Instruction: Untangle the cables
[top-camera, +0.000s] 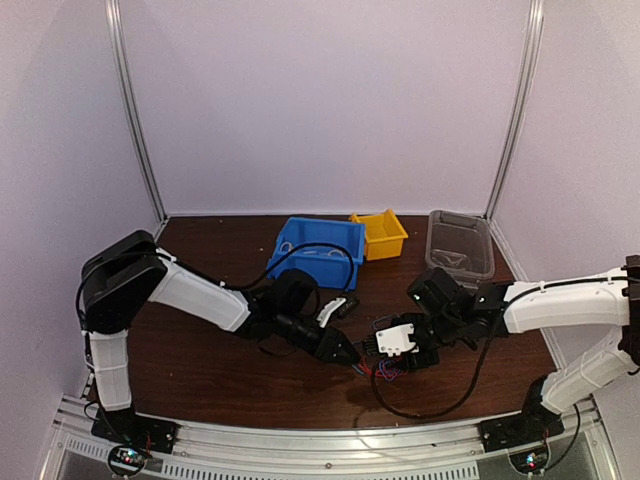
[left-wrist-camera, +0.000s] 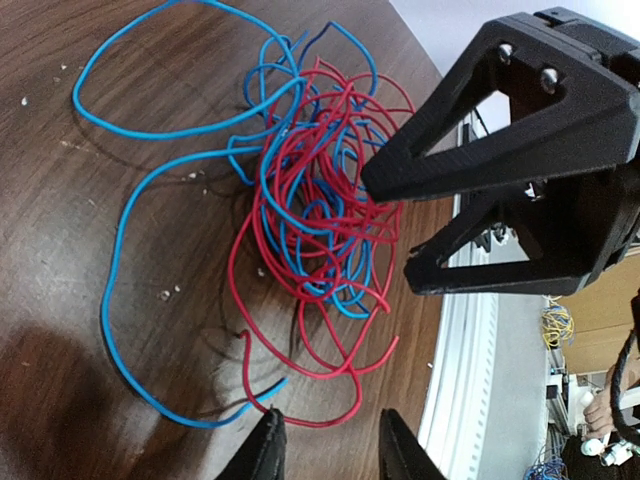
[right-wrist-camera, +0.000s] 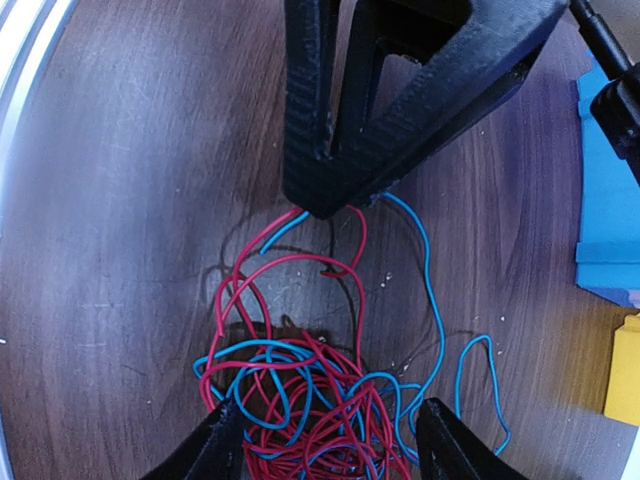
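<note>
Where the dark wooden table (top-camera: 200, 370) runs up to the metal rail (top-camera: 330, 438) at its near edge, the cables (left-wrist-camera: 320, 230) lie flat in one loose clump of red and blue strands. The clump is close to the rail and about midway along it. In the left wrist view the clump is longer than it is wide, and its long axis points straight away from the left gripper (left-wrist-camera: 330, 432). The red strands are bunched in the core, and wide blue loops spread out to one side. The left gripper's fingers stand a little apart with nothing between them, one tip right at the nearest red loop. The right gripper (right-wrist-camera: 332, 420) sits crosswise to the clump, fingers spread wide and straddling the dense part; whether they touch it I cannot tell. In the right wrist view a red and a blue strand reach from the clump to the left gripper's tip. Farther back stand a blue bin (top-camera: 320, 225), a yellow bin (top-camera: 385, 247) just beside it, and a clear tub (top-camera: 460, 232) toward the right, all well apart from the cables.
</note>
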